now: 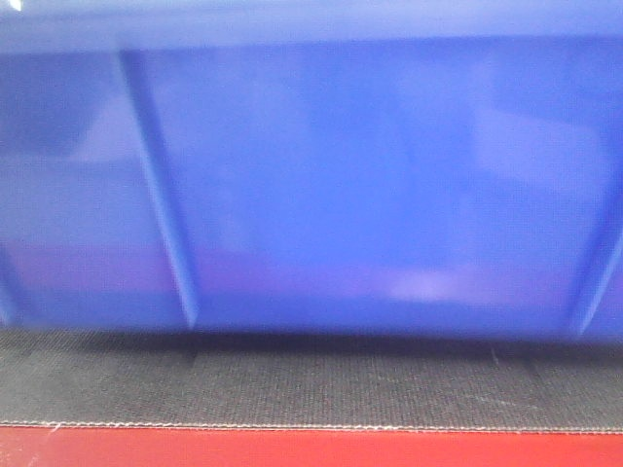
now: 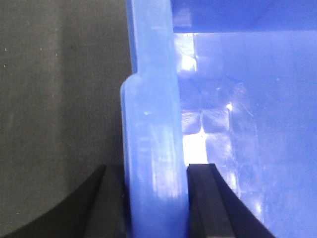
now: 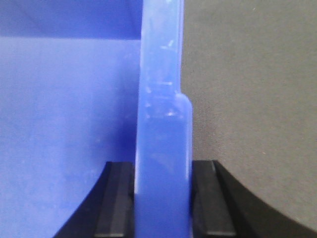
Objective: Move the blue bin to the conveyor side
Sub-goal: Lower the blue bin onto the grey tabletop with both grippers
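Main risk is slip. L hand (image 2: 157, 171) is shut tight on the bin's (image 1: 370, 195) rim (image 2: 153, 124), one finger outside over the belt (image 1: 311, 384), one inside the bin. R hand (image 3: 162, 171) clamps the opposite rim the same way. Each grip is a narrow pinch on glossy plastic. If the arms don't travel in step, the bin could twist or tilt, the pads could slide off, and it would drop. Uneven pull could also flex the walls, since there's only one hold per side.

2nd risk: the bottom edge snagging the belt weave. Front view doesn't show whether the bin rests on the belt or hangs just above it.

The bin fills the front view, over the belt, w/ bare belt and then the red strip (image 1: 311, 449) on the near side.

Materials:
- Bin: smooth shiny blue plastic w/ slanted raised ribs (image 1: 156, 185). The rim is thick and rounded, stepping out wider where the hands hold it.
- Belt: matt black weave w/ pale stitching along the near edge.
- Pads: black, flat-faced, rubbery-looking.
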You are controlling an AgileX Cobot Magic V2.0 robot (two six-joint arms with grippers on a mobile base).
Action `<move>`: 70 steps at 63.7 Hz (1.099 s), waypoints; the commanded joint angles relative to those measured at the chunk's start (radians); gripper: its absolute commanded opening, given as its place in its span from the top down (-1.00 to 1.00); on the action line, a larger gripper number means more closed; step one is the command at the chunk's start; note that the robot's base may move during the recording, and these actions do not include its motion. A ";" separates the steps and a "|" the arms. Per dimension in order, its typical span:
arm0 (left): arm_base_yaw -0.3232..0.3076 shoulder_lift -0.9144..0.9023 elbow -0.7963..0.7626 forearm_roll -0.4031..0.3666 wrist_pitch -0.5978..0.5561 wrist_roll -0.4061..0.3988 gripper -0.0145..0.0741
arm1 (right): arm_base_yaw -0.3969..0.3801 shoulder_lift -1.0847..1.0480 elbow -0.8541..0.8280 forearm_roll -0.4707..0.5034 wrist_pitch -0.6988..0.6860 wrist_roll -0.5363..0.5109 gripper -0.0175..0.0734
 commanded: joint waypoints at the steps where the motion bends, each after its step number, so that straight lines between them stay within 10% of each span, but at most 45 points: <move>1: 0.009 -0.004 -0.015 0.007 -0.059 -0.012 0.71 | -0.007 -0.015 0.003 -0.020 -0.136 -0.009 0.81; 56: 0.009 0.032 -0.006 0.080 -0.046 -0.036 0.58 | -0.005 0.080 0.003 0.005 -0.158 -0.009 0.79; 70: 0.009 0.032 -0.006 0.080 -0.044 -0.036 0.02 | -0.005 0.087 0.003 0.010 -0.162 -0.009 -0.10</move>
